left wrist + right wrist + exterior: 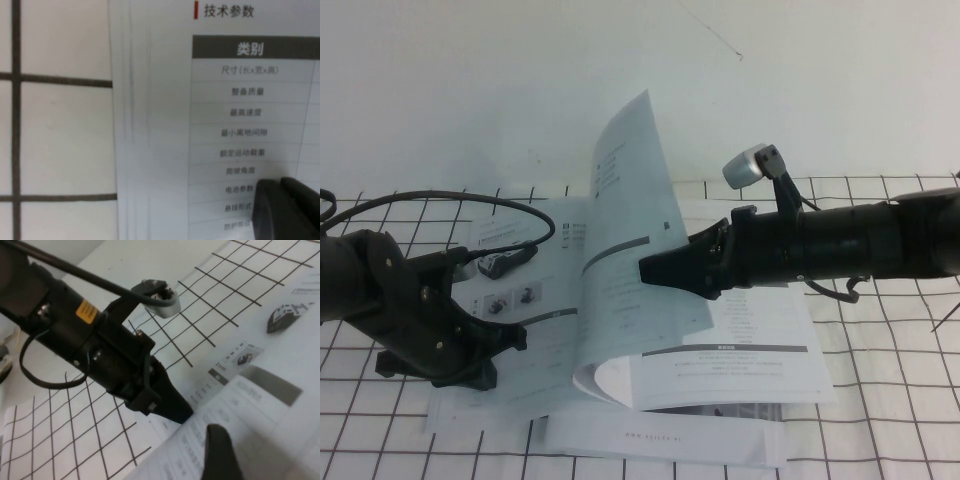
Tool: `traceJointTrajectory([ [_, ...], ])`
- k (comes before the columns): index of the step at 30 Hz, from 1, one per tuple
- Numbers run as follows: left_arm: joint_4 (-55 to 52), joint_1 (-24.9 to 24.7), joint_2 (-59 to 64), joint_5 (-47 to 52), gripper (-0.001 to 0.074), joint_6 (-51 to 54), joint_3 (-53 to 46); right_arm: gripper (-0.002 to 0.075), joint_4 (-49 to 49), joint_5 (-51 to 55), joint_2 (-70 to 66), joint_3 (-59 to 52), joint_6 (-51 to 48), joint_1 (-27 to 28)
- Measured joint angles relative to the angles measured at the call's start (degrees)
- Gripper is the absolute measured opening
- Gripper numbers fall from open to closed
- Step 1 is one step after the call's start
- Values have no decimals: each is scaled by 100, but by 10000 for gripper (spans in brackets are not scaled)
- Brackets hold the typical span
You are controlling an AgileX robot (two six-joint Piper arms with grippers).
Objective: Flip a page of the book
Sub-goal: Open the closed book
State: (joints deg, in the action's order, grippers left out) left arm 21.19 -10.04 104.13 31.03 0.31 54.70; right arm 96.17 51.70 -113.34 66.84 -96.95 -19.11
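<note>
White paper of the page (630, 230) is held raised mid-turn just ahead of the narrowed right gripper (655, 270), the left gripper (495, 345), grip unclear, is pressed on the book (740, 350); leftward carry is judged next.

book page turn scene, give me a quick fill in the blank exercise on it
1. The page stands lifted above the open ____.
2. The right gripper touches the lifted ____.
3. The left gripper rests on the book's ____ half.
4. The tablecloth carries a black ____ pattern.

Missing words: book; page; left; grid
</note>
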Motion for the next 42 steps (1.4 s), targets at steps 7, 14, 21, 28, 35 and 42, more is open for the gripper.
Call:
traceJointTrajectory([
  [7,0,0,0,0,-3,0,0,418,-98,657,-8,57,1,1],
  [14,0,0,0,0,-3,8,0,417,-487,1173,-8,481,20,-12],
  [21,-25,0,-30,166,-3,8,118,417,-598,1257,-8,618,42,-81],
  [28,-101,0,-351,256,-3,12,437,417,-660,1278,-204,622,46,-257],
  [35,-131,0,-1261,715,-2,-125,929,417,-675,1216,-383,622,55,-385],
  [42,-154,0,-2340,891,-2,-193,1103,417,-681,1150,-400,622,55,-545],
])
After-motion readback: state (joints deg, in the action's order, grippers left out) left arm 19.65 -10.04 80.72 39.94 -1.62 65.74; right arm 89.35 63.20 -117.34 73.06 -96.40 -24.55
